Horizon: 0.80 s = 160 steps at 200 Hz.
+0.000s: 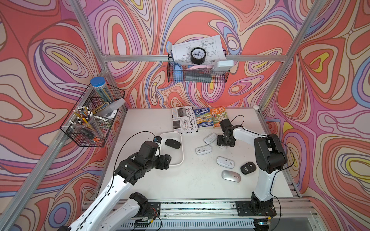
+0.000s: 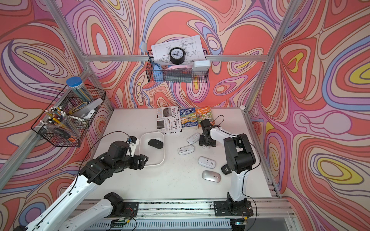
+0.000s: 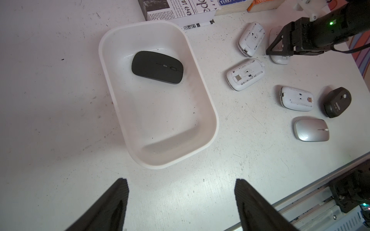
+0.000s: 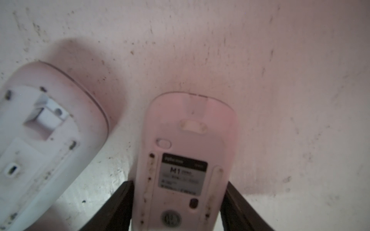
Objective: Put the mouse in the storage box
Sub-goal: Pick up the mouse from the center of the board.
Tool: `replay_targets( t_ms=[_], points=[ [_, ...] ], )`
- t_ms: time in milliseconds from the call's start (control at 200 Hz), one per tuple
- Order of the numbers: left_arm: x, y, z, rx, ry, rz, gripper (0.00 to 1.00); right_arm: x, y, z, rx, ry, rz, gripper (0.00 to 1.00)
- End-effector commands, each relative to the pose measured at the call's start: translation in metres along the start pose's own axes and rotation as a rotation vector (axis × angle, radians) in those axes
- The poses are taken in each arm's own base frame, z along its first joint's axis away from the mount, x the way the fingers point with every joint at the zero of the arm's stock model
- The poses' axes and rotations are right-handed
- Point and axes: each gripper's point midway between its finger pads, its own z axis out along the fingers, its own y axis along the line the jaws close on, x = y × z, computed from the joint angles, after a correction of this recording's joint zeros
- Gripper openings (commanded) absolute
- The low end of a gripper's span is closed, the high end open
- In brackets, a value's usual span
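Note:
The storage box (image 1: pixel 182 149) (image 3: pixel 212 112) is a shallow white tub at the table's left-centre. One black mouse (image 1: pixel 172 143) (image 3: pixel 157 67) lies inside, at its far end. My left gripper (image 1: pixel 167 161) (image 3: pixel 181 184) hovers open and empty by the box's near end. At the back right, my right gripper (image 1: pixel 225 144) (image 4: pixel 179 183) points down at the table. Its fingers press both sides of a white mouse (image 4: pixel 188 140) (image 3: pixel 279 59) lying belly up on the table. In both top views the gripper hides most of that mouse.
Right of the box lie three more belly-up white mice (image 1: pixel 210 138) (image 1: pixel 203 149) (image 1: pixel 225 161), a black one (image 1: pixel 248 168) and a silver one (image 1: pixel 230 176). A magazine (image 1: pixel 183 119) and books (image 1: pixel 210 118) lie along the back edge. Wire baskets (image 1: pixel 92 120) hang on the frame.

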Motion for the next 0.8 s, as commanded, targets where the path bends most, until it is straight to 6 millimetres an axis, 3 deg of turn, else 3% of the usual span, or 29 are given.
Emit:
replay_targets(
  t_ms=[0,315,486,626,796],
  points=[
    [0.001,0.003,0.002,-0.009,0.004,-0.046,0.82,0.02,-0.007,0.009,0.033,0.05,-0.012,0.63],
    [-0.013,-0.031,0.014,0.179,-0.023,-0.202,0.82,-0.009,0.014,-0.036,-0.118,-0.148,-0.06,0.53],
    [-0.036,-0.06,0.013,0.323,-0.051,-0.192,0.8,-0.019,0.039,-0.097,-0.328,-0.369,-0.124,0.49],
    [-0.06,-0.092,0.009,0.496,-0.079,-0.18,0.79,-0.004,0.079,-0.151,-0.597,-0.554,-0.251,0.47],
    [-0.084,-0.129,0.007,0.701,-0.081,-0.161,0.76,0.036,0.121,-0.196,-0.812,-0.734,-0.486,0.47]
  ],
)
